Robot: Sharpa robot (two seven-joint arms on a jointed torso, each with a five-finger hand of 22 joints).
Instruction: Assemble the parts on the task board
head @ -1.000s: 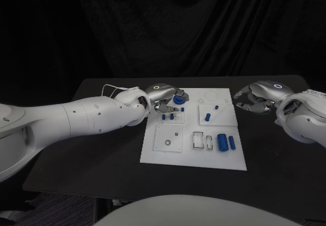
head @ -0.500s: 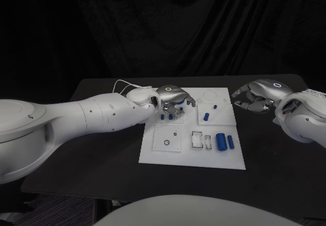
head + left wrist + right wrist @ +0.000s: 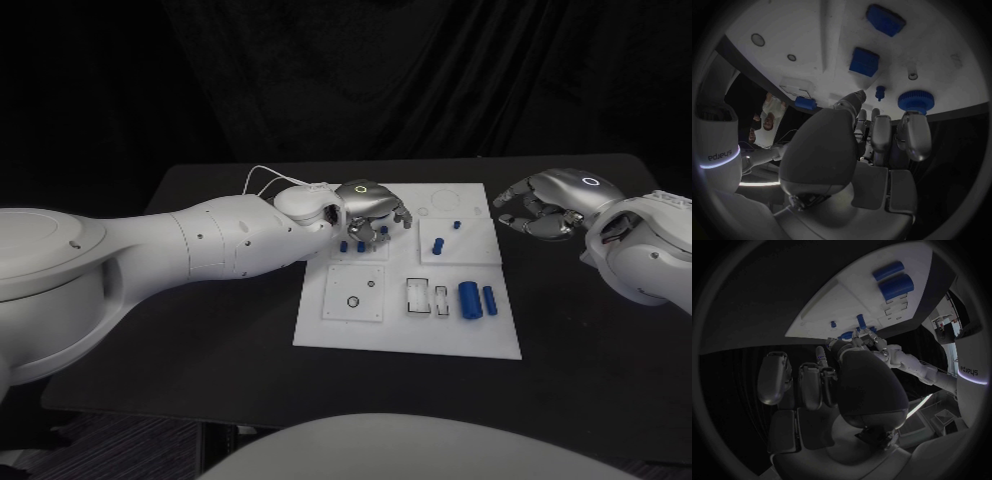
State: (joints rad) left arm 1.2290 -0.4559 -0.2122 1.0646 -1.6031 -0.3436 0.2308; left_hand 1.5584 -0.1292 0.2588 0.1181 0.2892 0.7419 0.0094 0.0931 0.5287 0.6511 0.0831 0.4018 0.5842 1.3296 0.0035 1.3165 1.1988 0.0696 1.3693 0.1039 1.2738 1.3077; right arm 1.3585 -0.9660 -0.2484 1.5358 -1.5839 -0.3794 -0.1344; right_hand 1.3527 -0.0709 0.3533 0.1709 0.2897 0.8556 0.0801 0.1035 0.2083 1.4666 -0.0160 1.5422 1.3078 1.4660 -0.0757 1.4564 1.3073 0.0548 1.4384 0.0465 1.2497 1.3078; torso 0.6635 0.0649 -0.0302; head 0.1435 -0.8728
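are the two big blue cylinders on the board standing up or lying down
Lying down: the two blue cylinders rest on their sides, side by side, on the task board nearer its right edge.

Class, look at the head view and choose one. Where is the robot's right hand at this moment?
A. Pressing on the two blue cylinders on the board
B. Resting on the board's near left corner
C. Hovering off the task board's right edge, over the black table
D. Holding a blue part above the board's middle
C: the right hand sits beyond the right edge of the task board, over the black table, with nothing visible in its fingers.
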